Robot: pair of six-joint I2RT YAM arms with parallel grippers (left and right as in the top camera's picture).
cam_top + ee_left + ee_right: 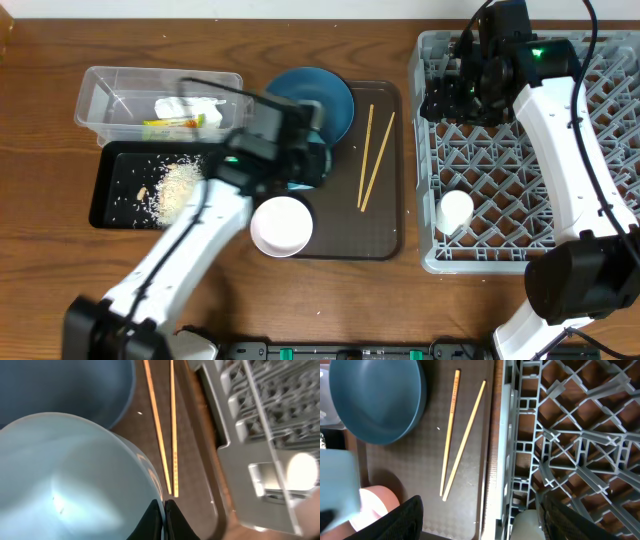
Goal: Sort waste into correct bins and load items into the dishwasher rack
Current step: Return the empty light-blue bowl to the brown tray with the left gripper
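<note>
While the right gripper (pixel 447 98) is hanging with jaws spread wide over the grey dishwasher rack (pixel 425 150), the brown tray (pixel 385 210) is bearing the dark blue plate (pixel 335 100). The left gripper (pixel 164 517) is pinching the light blue bowl (pixel 65 485) by its rim above that tray, and the white cup (pixel 455 212) is resting in the rack.

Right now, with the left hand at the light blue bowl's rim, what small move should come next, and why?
Probably lower the light blue bowl onto the brown tray and let it go. The left hand looks shut on its rim, the bowl looks empty, and rice already lies in the black tray.
</note>
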